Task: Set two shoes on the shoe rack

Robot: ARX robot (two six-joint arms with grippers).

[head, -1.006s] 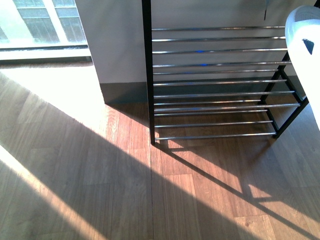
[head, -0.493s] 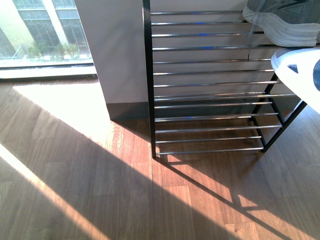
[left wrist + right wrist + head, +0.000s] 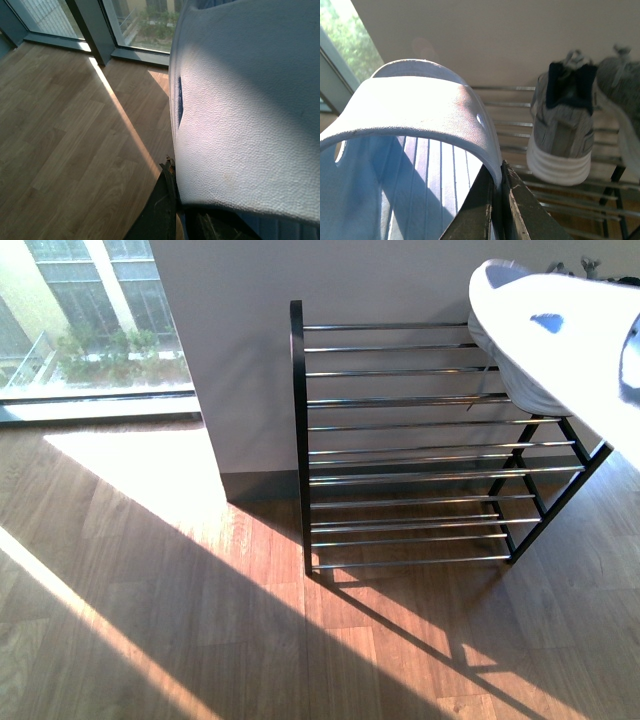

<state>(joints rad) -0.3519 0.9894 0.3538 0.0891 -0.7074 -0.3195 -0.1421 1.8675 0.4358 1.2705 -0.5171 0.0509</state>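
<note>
In the front view a pale blue slide (image 3: 570, 330) hangs at the top right, in front of the top tier of the shoe rack (image 3: 297, 440). A grey sneaker's white sole (image 3: 528, 395) shows just beneath it on the top rods. In the right wrist view my right gripper (image 3: 497, 200) is shut on the strap edge of a pale blue slide (image 3: 420, 105). Beyond it, two grey sneakers (image 3: 565, 125) (image 3: 620, 85) stand on the chrome rods (image 3: 515, 123), heels toward me. In the left wrist view my left gripper (image 3: 177, 212) is shut on the other pale blue slide (image 3: 240, 125), above the wooden floor.
The rack stands against a grey wall (image 3: 240, 360), with a large window (image 3: 90, 320) to the left. Wooden floor (image 3: 200, 620) with sun stripes spreads in front. The lower tiers (image 3: 400, 530) and the left part of the top tier (image 3: 380, 350) hold no shoes.
The view has risen and pulled back, so the whole rack shows lower in frame. The pale blue slide has moved up and left across the rack's top right corner.
</note>
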